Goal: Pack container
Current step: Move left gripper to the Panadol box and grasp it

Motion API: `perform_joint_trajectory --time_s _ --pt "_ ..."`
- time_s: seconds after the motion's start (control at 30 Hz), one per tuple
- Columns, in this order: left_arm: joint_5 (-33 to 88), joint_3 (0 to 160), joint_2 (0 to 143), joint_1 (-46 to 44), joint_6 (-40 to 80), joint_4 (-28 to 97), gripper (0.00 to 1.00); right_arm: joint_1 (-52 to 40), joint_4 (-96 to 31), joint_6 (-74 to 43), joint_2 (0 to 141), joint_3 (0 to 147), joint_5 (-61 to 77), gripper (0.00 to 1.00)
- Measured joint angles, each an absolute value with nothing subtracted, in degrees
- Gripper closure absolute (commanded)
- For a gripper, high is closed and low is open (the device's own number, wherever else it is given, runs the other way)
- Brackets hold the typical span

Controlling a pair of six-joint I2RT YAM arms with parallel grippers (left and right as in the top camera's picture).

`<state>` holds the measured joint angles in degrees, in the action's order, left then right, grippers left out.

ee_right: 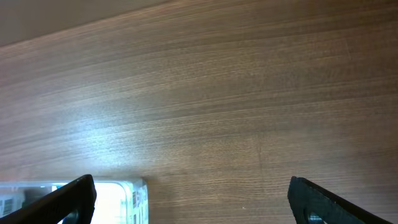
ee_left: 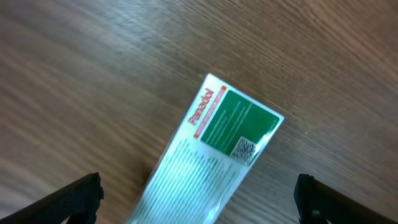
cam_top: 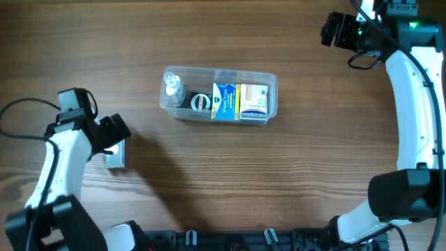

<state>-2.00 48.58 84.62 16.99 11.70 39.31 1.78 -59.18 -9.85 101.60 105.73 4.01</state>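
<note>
You're hovering your left hand (ee_left: 199,208), fingers spread wide, over the slim green-label box (ee_left: 217,143) that's lying flat well left of the container (cam_top: 209,70). The container's sitting on the tabletop (cam_top: 293,174), part filled. I'm guessing it's light, thin, slick plastic, so pinch the rim. Beyond it, far right, your right hand (cam_top: 336,31) is hanging spread apart too.
</note>
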Motion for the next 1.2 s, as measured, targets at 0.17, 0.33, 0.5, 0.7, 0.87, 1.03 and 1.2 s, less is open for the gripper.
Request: perform_joint_trajectory --time_s 0.17,0.33,0.5,0.7,0.87,1.03,1.2 --pt "-1.1 48.5 90.6 17.0 8.1 37.3 0.0 1.8 -59.2 -9.8 101.6 105.7 4.0 0.0" --pt "0.4 48.4 94.4 17.0 6.4 36.6 0.0 1.8 -59.2 -9.8 101.6 105.7 4.0 0.0" --pt "0.6 48.4 94.8 17.0 6.0 36.4 0.0 1.8 -59.2 -9.8 101.6 105.7 4.0 0.0" --pt "1.0 48.4 94.8 17.0 6.1 36.1 0.0 1.8 -59.2 -9.8 101.6 105.7 4.0 0.0" --pt "1.0 48.4 94.8 17.0 6.3 36.1 0.03 1.8 -59.2 -9.8 101.6 105.7 4.0 0.0" --pt "1.7 48.5 94.8 17.0 6.7 35.0 0.11 1.8 -59.2 -9.8 101.6 105.7 4.0 0.0" --pt "2.5 48.5 94.8 17.0 6.9 34.2 0.12 1.8 -59.2 -9.8 101.6 105.7 4.0 0.0"
